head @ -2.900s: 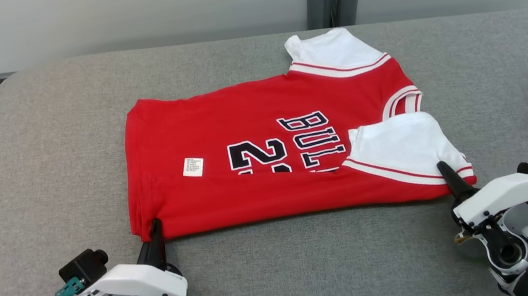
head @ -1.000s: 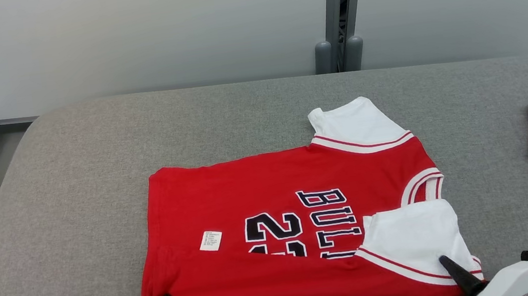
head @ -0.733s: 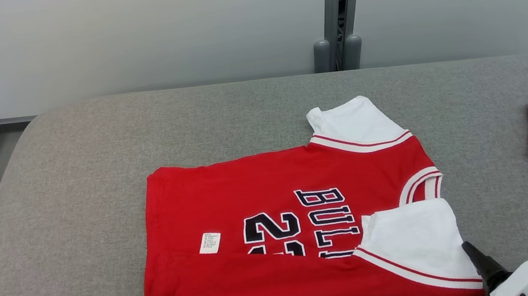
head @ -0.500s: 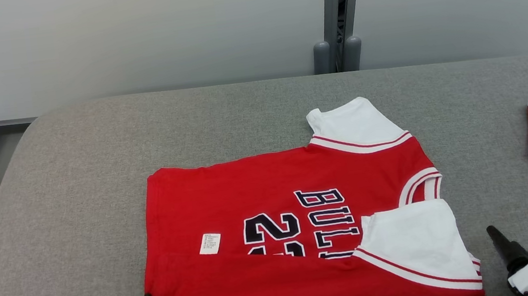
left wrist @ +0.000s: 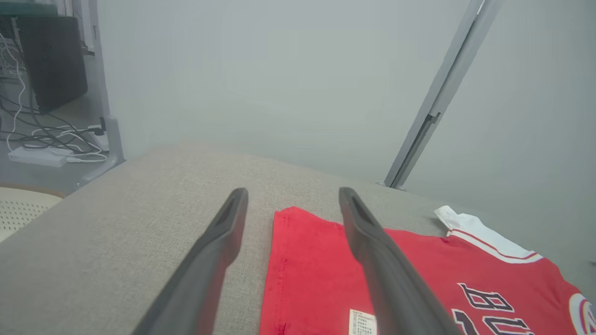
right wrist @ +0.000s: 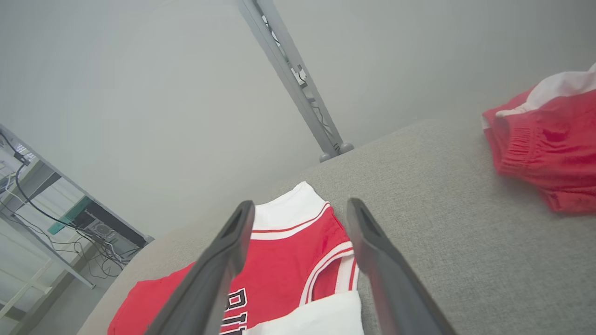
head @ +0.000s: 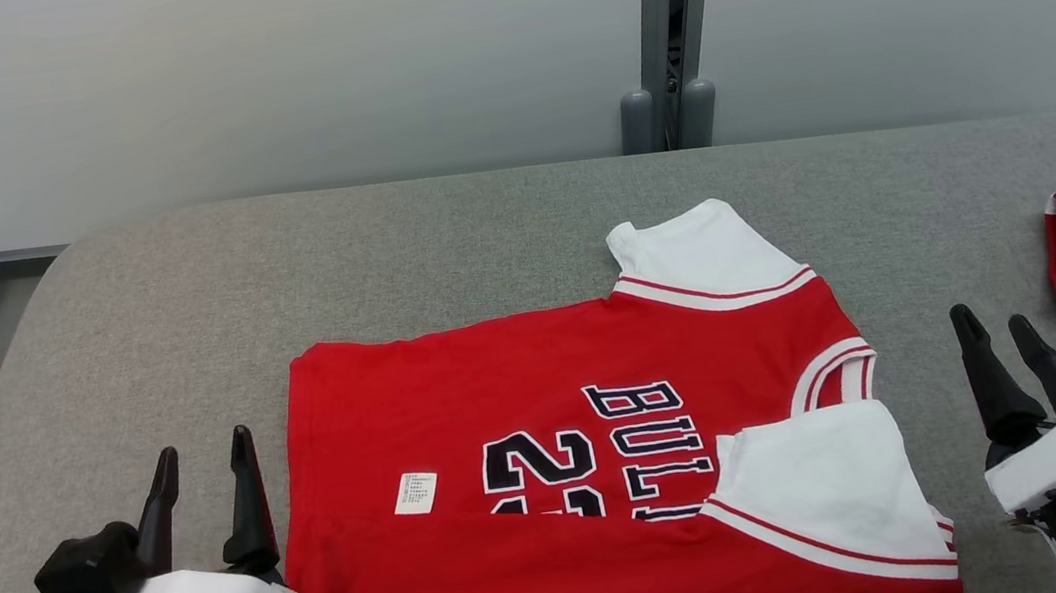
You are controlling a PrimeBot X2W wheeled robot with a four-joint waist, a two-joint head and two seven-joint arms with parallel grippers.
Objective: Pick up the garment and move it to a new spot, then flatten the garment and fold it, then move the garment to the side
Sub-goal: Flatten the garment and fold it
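Left gripper [head: 203,442] and right gripper [head: 989,317] stand empty in the head view, jaws wide apart. The red jersey [head: 518,378] lies part-folded between them on the grey table [head: 186,298].

From the left wrist, the jersey's hem [left wrist: 281,270] runs just ahead, between the fingers.

From the right wrist, its collar sits ahead and left, and a second red garment [right wrist: 549,153] lies well off right.

Light, limp fabric, likely to slide. Pinching both layers at the hem corner and shoulder looks the soundest hold.

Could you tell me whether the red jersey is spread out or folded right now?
Partly folded: the jersey lies flat, its near edge turned over the number, one white sleeve lying on its front.
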